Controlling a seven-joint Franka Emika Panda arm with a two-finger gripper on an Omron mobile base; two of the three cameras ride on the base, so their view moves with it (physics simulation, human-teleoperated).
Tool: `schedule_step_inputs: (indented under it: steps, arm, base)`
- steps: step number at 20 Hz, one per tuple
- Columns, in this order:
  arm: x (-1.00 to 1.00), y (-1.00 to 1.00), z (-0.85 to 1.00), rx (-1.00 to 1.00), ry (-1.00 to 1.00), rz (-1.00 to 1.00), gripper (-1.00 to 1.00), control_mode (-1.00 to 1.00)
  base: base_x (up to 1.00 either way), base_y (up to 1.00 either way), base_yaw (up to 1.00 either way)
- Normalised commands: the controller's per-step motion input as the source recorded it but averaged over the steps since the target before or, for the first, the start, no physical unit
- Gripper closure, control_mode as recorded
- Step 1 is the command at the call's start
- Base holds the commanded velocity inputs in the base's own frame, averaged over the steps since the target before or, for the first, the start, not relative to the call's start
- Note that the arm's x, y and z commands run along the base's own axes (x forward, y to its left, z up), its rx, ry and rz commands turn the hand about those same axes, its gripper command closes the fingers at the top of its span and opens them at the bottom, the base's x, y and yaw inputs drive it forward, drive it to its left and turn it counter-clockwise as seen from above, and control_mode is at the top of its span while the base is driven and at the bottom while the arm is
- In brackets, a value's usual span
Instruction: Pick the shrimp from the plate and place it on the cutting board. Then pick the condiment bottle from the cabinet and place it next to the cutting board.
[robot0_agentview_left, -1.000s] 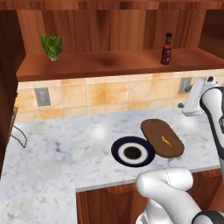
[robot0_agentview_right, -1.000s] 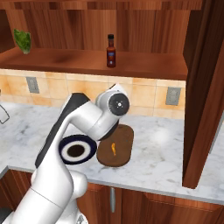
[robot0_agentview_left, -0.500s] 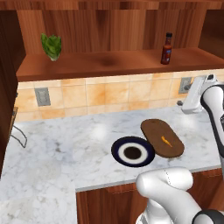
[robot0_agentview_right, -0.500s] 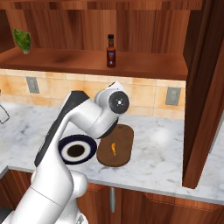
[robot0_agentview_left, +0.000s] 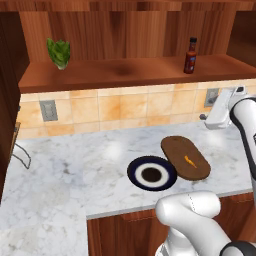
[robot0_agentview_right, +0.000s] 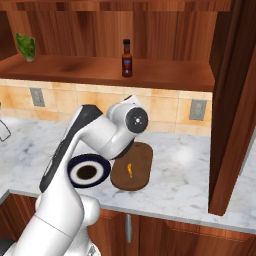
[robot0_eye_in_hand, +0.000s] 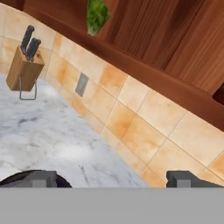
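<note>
Surface: marble counter (robot0_agentview_left: 75, 175), tan tile backsplash (robot0_agentview_left: 120, 107) | shrimp (robot0_agentview_left: 190, 160) on cutting board (robot0_agentview_left: 175, 150), clear of plate (robot0_agentview_left: 136, 169) | condiment bottle (robot0_agentview_right: 127, 58) upright in cabinet (robot0_agentview_right: 165, 70) | hand view – knife block (robot0_eye_in_hand: 25, 65); gripper (robot0_eye_in_hand: 111, 178) fingers apart, empty

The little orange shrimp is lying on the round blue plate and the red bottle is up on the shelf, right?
Not quite. The shrimp lies on the oval cutting board, not on the plate, whose centre is bare. The left base view shows this. The condiment bottle does stand up on the cabinet shelf.
</note>
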Motion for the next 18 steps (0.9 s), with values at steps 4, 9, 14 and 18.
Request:
schedule_step_inputs:
  steps: [4,9,14,18]
  arm:
    - [0.00,0.09,0.05,0.09,0.00,0.00,-1.00,-1.00]
    - [0.00,0.05,0.09,0.09,0.00,0.00,-1.00,-1.00]
    - [0.00,0.01,0.22,0.06,0.00,0.02,-1.00,-1.00]
    - [0.00,0.00,0.30,0.02,-0.02,0.07,-1.00,-1.00]
  base:
    - [0.00,0.00,0.00]
    - [0.00,0.00,0.00]
    - [0.00,0.00,0.00]
    - [0.00,0.00,0.00]
